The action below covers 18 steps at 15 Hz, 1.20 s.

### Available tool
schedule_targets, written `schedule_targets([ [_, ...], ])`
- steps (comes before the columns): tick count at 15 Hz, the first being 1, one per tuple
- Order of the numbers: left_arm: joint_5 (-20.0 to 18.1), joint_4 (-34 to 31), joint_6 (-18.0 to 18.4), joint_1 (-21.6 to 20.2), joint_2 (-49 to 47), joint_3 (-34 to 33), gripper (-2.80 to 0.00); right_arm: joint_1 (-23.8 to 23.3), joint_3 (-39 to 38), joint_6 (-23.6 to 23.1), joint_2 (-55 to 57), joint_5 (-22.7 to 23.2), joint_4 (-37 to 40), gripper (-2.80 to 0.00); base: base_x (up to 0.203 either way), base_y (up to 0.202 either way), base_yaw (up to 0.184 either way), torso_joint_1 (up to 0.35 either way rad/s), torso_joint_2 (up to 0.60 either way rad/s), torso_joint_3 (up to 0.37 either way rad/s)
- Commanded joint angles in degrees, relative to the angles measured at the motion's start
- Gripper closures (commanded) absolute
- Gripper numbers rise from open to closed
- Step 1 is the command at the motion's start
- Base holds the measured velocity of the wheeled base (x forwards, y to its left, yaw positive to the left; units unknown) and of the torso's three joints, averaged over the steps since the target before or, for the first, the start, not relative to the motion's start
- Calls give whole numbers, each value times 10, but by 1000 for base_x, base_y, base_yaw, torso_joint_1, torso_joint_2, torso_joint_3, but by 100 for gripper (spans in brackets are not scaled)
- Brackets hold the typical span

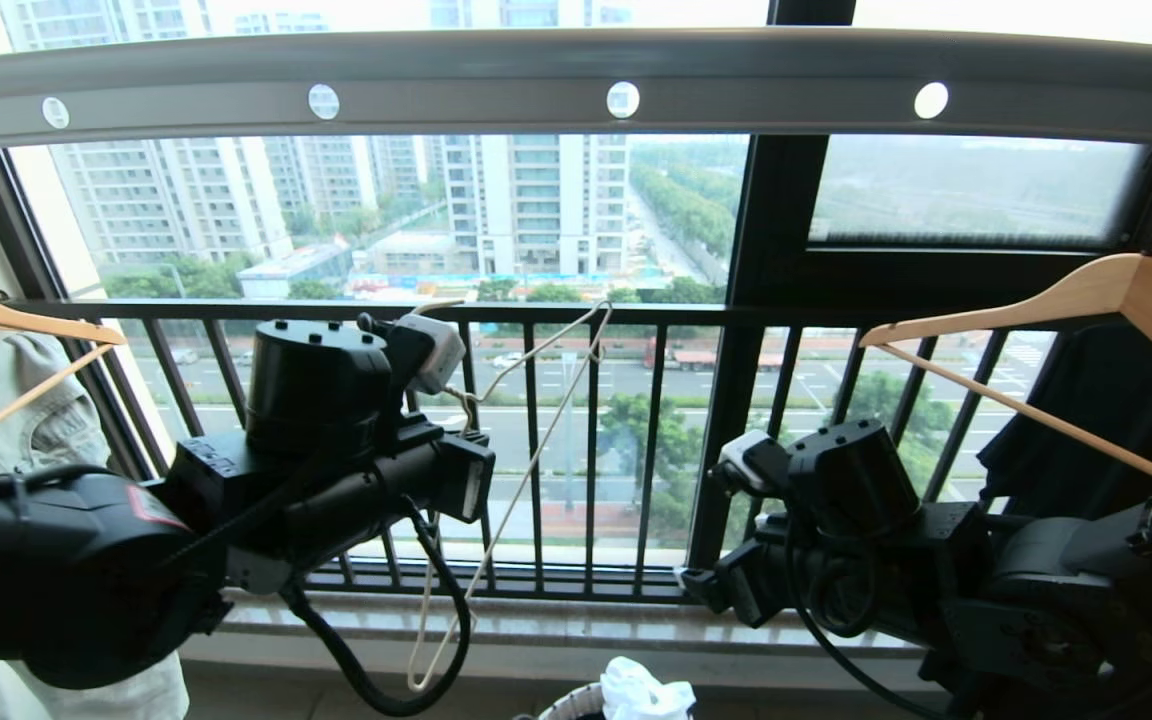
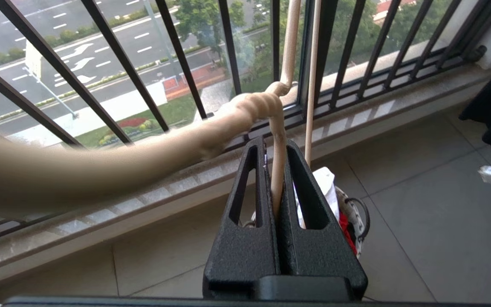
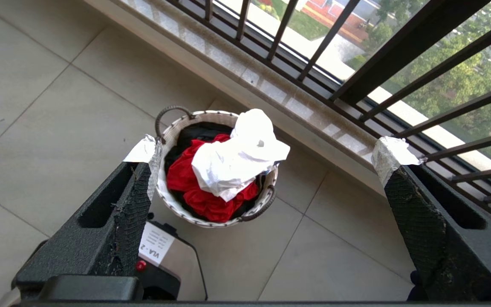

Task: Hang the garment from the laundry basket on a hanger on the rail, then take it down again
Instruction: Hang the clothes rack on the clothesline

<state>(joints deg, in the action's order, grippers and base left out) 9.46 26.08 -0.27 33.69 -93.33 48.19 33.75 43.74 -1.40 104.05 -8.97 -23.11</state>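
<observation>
Hanger in hand, shirt back in basket
Left gripper (image 2: 277,170) clamped on hanger (image 1: 526,470); right gripper (image 3: 267,157) spread wide above shirt (image 3: 239,157) in basket (image 3: 173,128) on floor; next: close right gripper empty

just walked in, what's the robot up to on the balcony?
It's at the hanging job. The left gripper is shut on the thin cream wire hanger, held in front of the window railing, below the grey rail. The right gripper is open above the laundry basket on the floor. The white T-shirt lies bunched on top of the basket, over red and black clothes, already put back there.
</observation>
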Motion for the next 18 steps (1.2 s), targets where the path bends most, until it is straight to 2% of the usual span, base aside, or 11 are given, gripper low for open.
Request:
schedule_targets([
  [1,-59,-253,0,-24,116,58,0,5,-4,-4,-30,0,-2,-280,0,0,0,0,0,0],
  [3,-115,-409,0,-43,143,124,0,6,-9,-4,-28,1,4,-280,0,0,0,0,0,0],
  [4,-127,-461,1,-48,147,148,0,11,-9,-7,-27,0,4,0,0,0,0,0,0,0],
  [7,-134,-500,5,-54,161,159,0,20,-9,-9,-46,-1,5,0,0,0,0,0,0,0],
  [10,-135,-565,34,-63,180,176,0,22,-8,-10,-62,-2,6,0,0,0,0,0,0,0],
  [15,-133,-579,46,-77,215,188,0,43,-9,-15,-75,-2,21,0,0,0,0,0,0,0],
  [18,-120,-605,61,-122,232,218,0,44,-6,-14,-75,-3,20,0,0,0,0,0,0,0],
])
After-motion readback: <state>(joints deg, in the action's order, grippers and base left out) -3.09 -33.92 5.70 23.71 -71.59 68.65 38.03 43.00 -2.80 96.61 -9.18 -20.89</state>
